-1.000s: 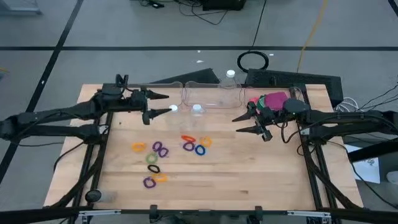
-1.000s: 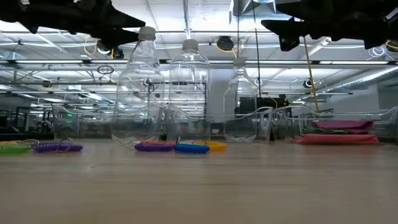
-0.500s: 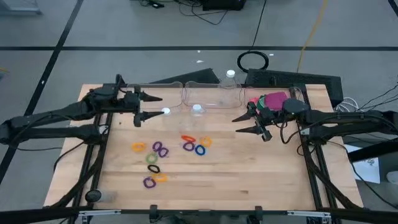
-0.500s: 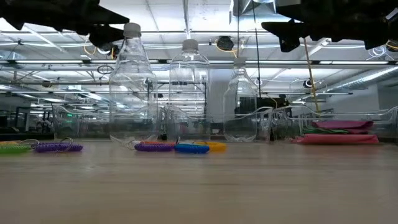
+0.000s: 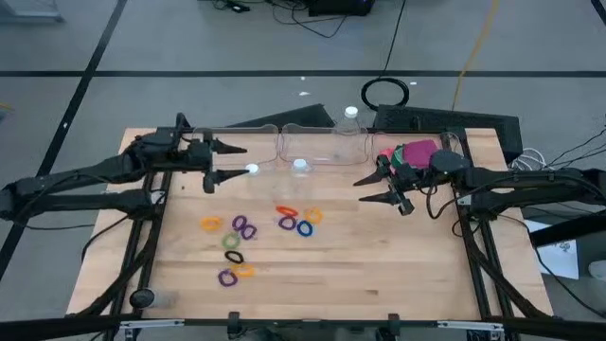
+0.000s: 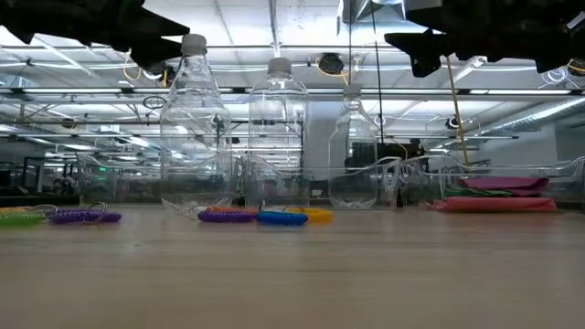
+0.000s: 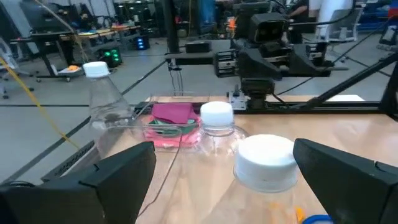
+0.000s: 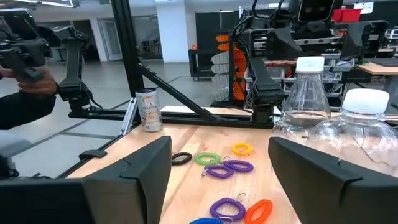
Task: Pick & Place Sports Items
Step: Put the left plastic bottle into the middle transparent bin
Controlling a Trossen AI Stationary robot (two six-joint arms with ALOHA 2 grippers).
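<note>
While both grippers hover open and empty, the rings lie scattered mid-table between them, nearer the table's front than either, and the left gripper sits closer to the main cluster than the right gripper.

Three clear bottles and about ten elastic rings.
</note>
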